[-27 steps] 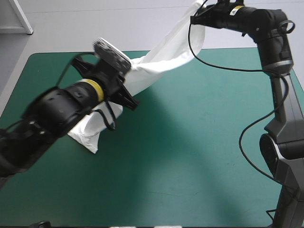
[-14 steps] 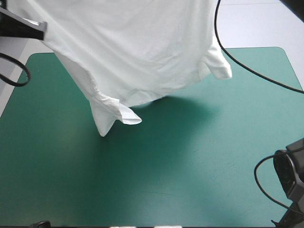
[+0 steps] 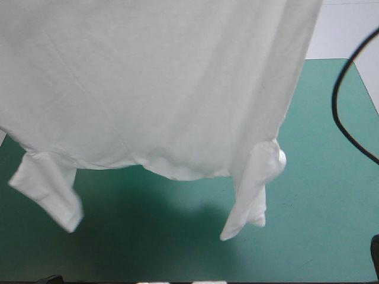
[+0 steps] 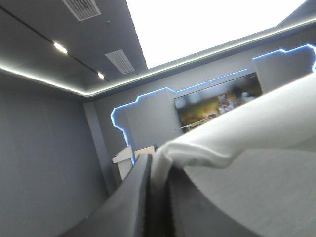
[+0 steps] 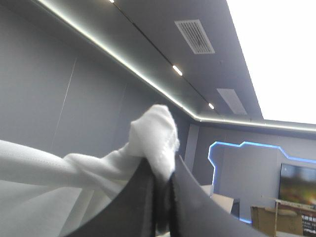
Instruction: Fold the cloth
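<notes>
In the high view, the T-shirt is seen lifted and stretched wide above the desk. It is a white sheet that fills the far and middle part of the scene and hangs clear of the teal-green cover. Its short sleeves dangle lowest, the left-side sleeve over the desk's left edge and the right-side sleeve right of the middle, so the garment is judged to be held by its hem with the collar downward. Neither claw is shown in this view. In the left wrist view, the left claw is seen clenched on a rolled edge of the T-shirt. The black fingers all but meet on the pinched fabric, and the cloth runs away beside the claw. In the right wrist view, the right claw is likewise clamped on the T-shirt. A bunched white corner stands up from between its fingertips, and the rest trails off to one side. The step in hand is judged to be the spreading, with the shirt held up and pulled wide so that it can be laid flat before any fold is made. For the next move, both arms would need to be lowered together with even tension, so that the sleeves touch down first and the body is laid smooth. Neither grip should be released until the cloth rests on the desk.
</notes>
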